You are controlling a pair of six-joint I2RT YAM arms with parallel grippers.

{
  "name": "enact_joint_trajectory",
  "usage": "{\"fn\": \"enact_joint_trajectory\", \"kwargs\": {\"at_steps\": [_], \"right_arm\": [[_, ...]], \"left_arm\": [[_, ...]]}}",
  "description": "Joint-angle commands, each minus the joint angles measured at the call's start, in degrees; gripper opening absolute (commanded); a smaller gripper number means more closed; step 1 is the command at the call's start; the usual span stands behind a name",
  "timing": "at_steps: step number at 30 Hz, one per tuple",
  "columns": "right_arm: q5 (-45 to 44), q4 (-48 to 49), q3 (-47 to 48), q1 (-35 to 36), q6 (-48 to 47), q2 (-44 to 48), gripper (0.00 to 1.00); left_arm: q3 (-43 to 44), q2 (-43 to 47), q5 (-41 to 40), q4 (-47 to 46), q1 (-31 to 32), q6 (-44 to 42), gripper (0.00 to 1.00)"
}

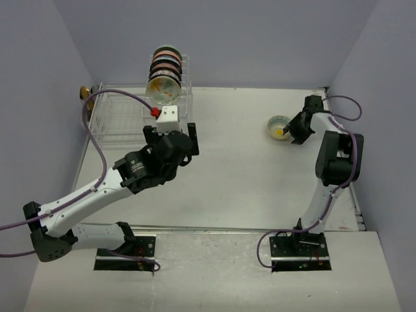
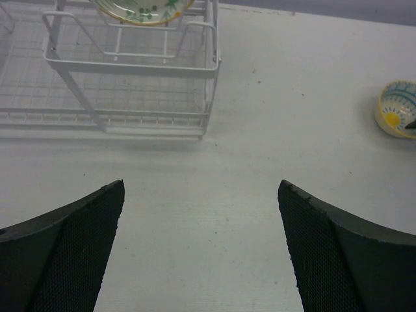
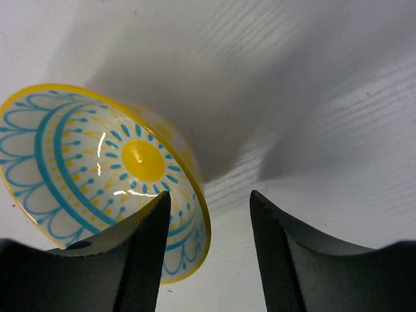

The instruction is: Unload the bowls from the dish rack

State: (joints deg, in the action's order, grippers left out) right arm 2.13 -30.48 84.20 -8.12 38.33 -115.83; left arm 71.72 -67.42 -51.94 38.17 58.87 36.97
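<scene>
the left gripper is hovering wide open before the white wire dish rack, its tower holding patterned ceramic bowls on edge — best approaching the nearest rim squarely. the right gripper, fingers parted, is straddling the rim of the yellow-and-blue bowl on the white table.

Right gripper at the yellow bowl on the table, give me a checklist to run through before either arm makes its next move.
1. Right gripper open: ok, a gap is visible.
2. Yellow bowl clear of it: not ok, the jaws straddle the rim.
3. Bowl flat on the table: cannot tell.
4. Left gripper open and empty: ok.
5. Stacked bowls waiting in the dish rack: ok.
6. Left gripper's path to the rack unobstructed: ok.
</scene>
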Motion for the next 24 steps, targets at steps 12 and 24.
{"fn": "enact_joint_trajectory", "kwargs": {"at_steps": [12,24], "right_arm": [[4.51,4.7,-12.54,3.02,-4.92,41.07,0.8],[32.32,16.86,-35.07,4.52,2.72,67.66,0.98]], "left_arm": [[8.09,1.85,27.41,-19.67,-27.13,15.92,1.0],[-2.13,0.1,20.31,-36.94,-31.8,46.0,0.96]]}}
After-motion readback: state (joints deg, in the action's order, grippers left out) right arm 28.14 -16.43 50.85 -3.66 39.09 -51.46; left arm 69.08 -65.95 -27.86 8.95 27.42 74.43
